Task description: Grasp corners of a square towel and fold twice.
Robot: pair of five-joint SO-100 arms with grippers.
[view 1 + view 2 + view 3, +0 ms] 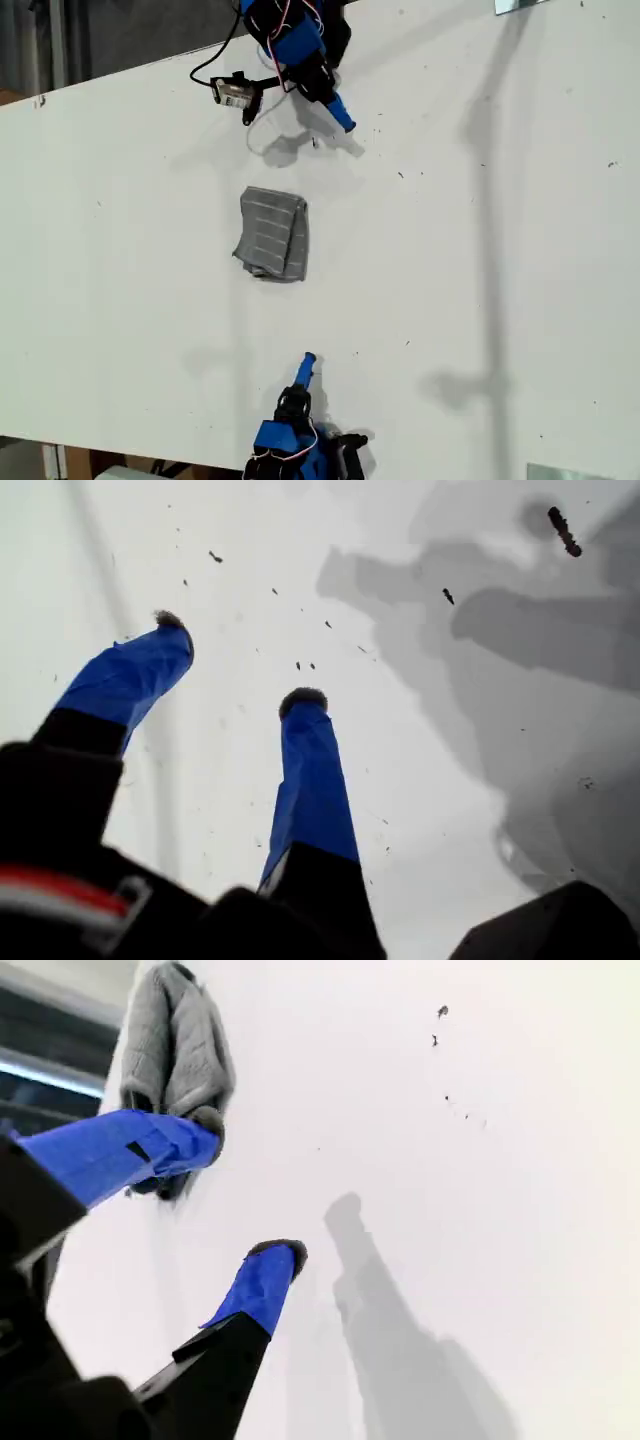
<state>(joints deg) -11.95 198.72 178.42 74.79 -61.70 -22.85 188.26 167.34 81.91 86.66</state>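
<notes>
Towel [272, 234] folded into a small bundle on white desk [480, 260], between both pincers, touching neither; first pincer [240, 665] parted over bare desk; second pincer [245, 1185] parted, empty, towel ahead of its tips

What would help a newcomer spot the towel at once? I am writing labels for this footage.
On the white table, look midway between the two blue arms at the exterior view's top and bottom edges. The towel lies there folded into a small grey bundle with thin pale stripes, the only cloth on the surface.
</notes>
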